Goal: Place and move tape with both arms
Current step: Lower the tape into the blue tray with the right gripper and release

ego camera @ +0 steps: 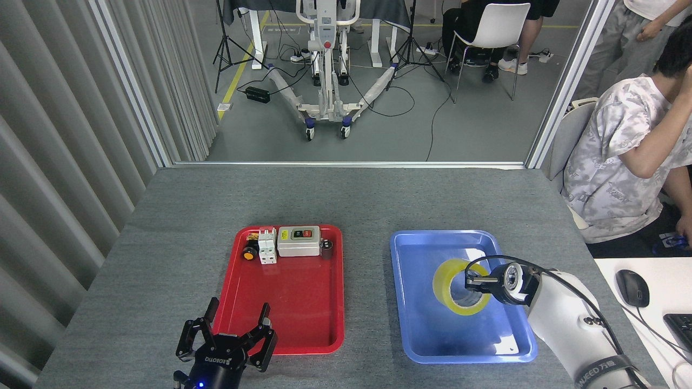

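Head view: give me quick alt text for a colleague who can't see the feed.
The right gripper reaches into a yellow roll of tape over a blue tray; its grip isn't clear. The left gripper hangs open at the near edge of a red tray holding electrical parts, on a grey table.

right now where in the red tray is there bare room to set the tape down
The red tray is bare from its middle to the near rim, by the left gripper. Its far edge is crowded with the switch box and small parts.
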